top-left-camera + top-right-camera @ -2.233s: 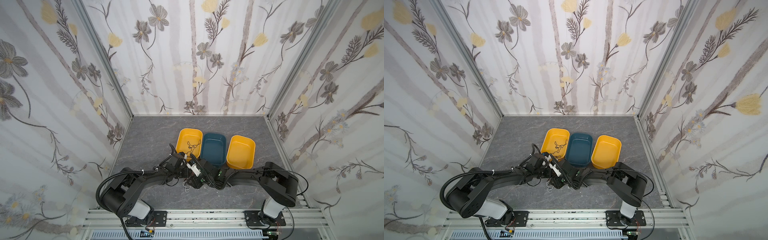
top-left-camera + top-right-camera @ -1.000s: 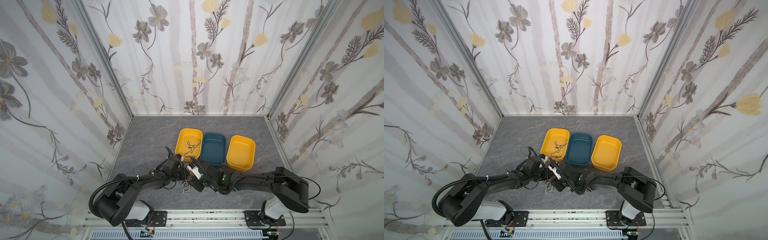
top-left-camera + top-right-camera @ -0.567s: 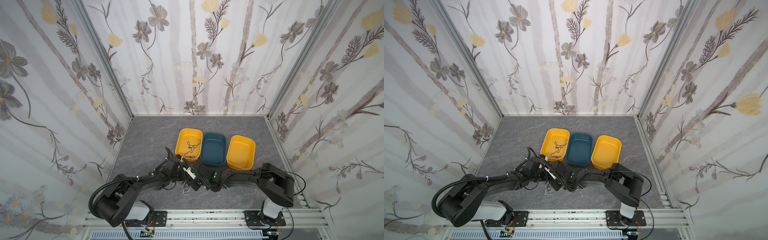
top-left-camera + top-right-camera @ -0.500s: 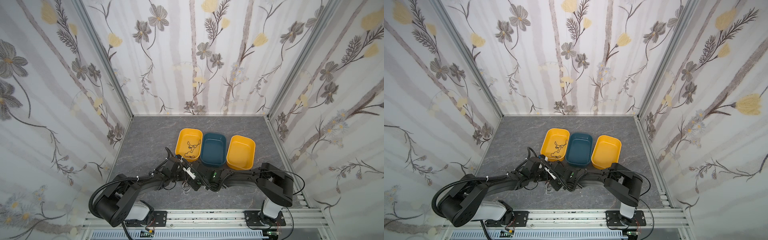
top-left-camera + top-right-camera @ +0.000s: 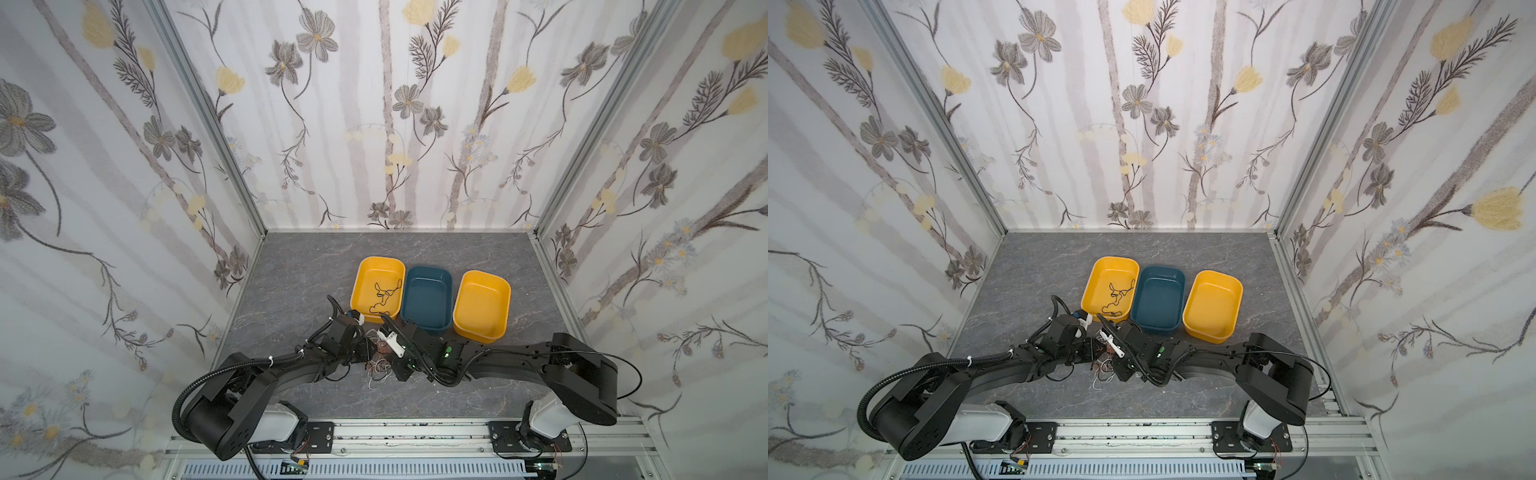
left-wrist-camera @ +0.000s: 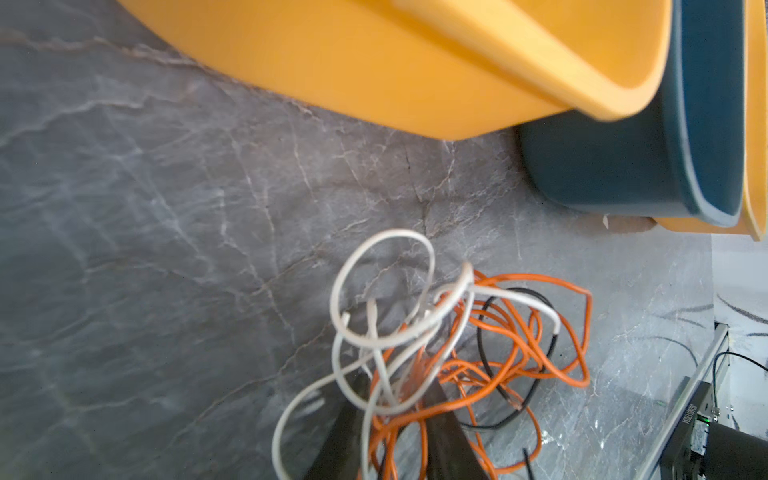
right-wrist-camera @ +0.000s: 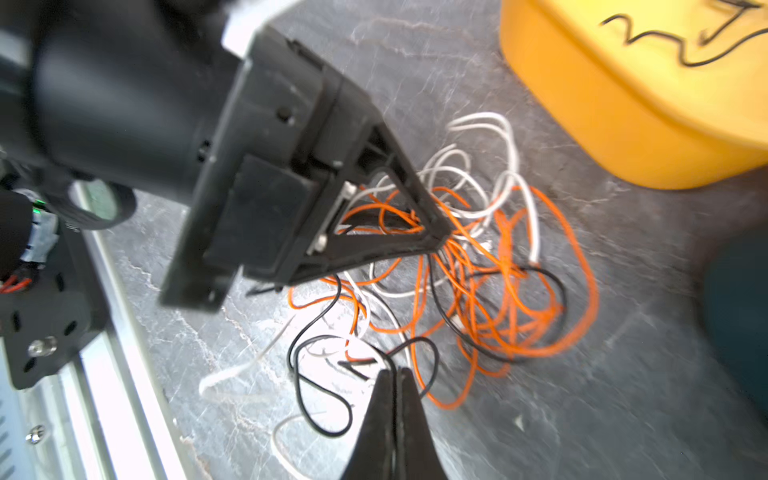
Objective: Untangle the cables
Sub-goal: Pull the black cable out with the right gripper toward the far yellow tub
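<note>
Both my arms lay stretched low over the grey marbled table [image 5: 299, 270], meeting at the middle of its near side, where the cables [image 5: 380, 361] sat in one loose knot of orange, white and black strands. My left gripper [image 6: 395, 415] was sunk into that knot, its jaws drawn close with a bunch of orange and white strands clamped between them; several white loops stood up off the surface just past the fingertips. My right gripper [image 7: 395, 376] faced it from the opposite side of the heap, jaws pressed fully together at the edge where the tangle's black loops lay. Whether a black strand was pinched between those tips, I could not tell, as the wrist view was blurred there. Just beyond the knot stood three trays in a row, side by side: a yellow tray [image 5: 362, 266], a blue tray [image 5: 430, 270] and a second yellow tray [image 5: 482, 275]. A single black cable [image 5: 384, 297] lay curled inside the first yellow tray, apart from the rest. In both top views the knot showed as a small patch between the two wrists
</note>
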{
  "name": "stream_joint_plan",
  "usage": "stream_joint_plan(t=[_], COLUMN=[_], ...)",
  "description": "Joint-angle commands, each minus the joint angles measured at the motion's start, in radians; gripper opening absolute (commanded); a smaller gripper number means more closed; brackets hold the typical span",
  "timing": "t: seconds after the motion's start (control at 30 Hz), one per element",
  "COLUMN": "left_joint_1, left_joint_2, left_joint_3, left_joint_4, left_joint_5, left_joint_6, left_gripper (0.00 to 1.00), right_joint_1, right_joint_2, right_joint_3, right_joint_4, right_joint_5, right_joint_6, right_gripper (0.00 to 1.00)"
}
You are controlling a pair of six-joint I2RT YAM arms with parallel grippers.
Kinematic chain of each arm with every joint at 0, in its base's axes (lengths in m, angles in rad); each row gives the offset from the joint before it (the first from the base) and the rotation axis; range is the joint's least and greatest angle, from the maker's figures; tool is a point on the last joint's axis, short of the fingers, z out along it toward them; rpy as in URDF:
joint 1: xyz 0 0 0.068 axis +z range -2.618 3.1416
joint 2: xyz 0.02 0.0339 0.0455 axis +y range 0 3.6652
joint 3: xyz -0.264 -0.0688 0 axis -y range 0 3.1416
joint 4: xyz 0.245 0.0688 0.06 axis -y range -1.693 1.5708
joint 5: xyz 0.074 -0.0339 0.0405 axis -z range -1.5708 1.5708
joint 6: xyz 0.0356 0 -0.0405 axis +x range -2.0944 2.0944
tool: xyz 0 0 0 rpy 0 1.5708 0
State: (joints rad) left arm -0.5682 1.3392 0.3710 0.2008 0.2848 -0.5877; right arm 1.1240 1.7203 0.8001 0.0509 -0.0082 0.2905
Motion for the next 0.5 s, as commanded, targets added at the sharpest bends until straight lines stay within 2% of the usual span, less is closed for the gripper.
stream_joint_plan(t=[0.0, 0.47], left_joint_1=[0.003, 0.01], left_joint_2=[-0.015, -0.158], left_joint_3=[-0.012, -0.066], left_joint_4=[-0.054, -0.119], left_joint_5=[-0.036, -0.103], left_joint_6=[-0.019, -0.059], left_gripper=[0.25, 0.24], right_joint_1=[-0.015, -0.148], right_joint_2=[-0.07, -0.394], right_joint_3=[-0.038, -0.239], right_joint_4=[0.082, 0.105], right_joint_5=[-0.028, -0.011], right_joint_6=[0.038, 0.138], right_gripper=[0.01, 0.0])
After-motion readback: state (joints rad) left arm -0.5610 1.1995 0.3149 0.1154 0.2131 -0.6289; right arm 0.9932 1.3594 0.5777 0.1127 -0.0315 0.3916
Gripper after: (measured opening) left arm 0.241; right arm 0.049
